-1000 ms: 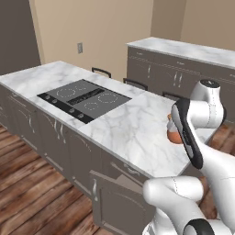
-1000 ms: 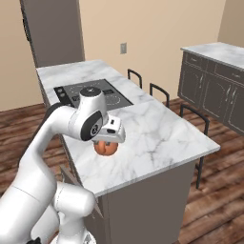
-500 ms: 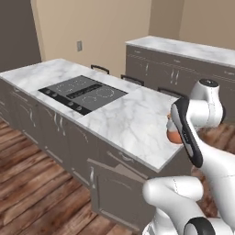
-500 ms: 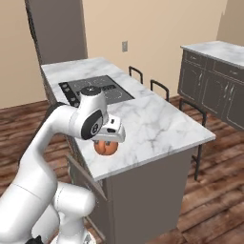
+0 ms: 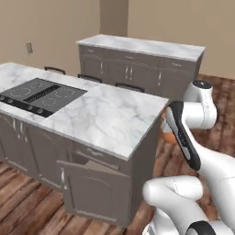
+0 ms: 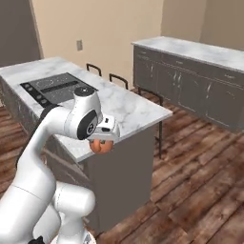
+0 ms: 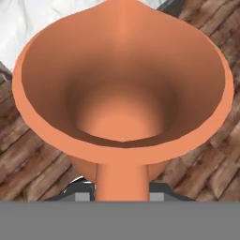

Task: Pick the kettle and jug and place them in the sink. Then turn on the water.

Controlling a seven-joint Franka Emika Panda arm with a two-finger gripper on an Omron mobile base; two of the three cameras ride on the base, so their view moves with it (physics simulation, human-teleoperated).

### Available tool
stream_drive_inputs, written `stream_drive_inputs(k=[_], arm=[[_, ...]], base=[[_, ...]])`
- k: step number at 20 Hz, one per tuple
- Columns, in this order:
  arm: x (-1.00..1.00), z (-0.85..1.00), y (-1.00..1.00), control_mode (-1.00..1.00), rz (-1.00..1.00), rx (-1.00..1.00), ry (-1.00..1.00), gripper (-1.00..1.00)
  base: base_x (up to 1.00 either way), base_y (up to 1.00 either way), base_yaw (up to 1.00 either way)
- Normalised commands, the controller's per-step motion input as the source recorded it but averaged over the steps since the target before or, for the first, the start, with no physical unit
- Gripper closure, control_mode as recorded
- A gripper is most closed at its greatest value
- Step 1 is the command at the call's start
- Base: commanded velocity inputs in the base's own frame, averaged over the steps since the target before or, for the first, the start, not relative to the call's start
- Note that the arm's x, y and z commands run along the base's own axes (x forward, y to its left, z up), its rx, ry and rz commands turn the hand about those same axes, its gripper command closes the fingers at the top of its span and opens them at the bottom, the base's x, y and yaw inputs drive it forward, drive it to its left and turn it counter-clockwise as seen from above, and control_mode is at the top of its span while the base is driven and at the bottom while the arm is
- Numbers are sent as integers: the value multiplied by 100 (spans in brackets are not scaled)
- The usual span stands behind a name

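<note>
The long marble-topped table (image 5: pixel 105 114) runs across the room with grey cabinets below it, and a black cooktop (image 5: pixel 39 95) is set into its far-left stretch. A second marble table (image 6: pixel 200 52) with grey cabinet fronts stands along the back wall, well apart from the first across the wood floor (image 6: pixel 200 176). Dark stools (image 6: pixel 116 78) are tucked against the far side of the near table.

The white arm is folded up close to the table's end, and its pincer (image 6: pixel 106 138) is clamped on the jug (image 6: pixel 101 147) — the terracotta-orange pitcher hangs in the air just beside the table's corner, over the floor. Looking down from the hand, the jug's flared rim (image 7: pixel 123 79) gapes open and empty, its loop handle (image 7: pixel 121 180) running down between the fingertips.
</note>
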Motion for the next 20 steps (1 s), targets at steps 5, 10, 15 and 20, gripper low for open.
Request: stream_drive_inputs(k=[5,10,15,20], arm=[[0,0,0,100,0,0,0,100],[0,0,0,100,0,0,0,100],[0,0,0,100,0,0,0,100],[0,0,0,100,0,0,0,100]], base=[[-30,0,-81],[-31,-8,-77],[-25,-4,-76],[-7,-13,-57]])
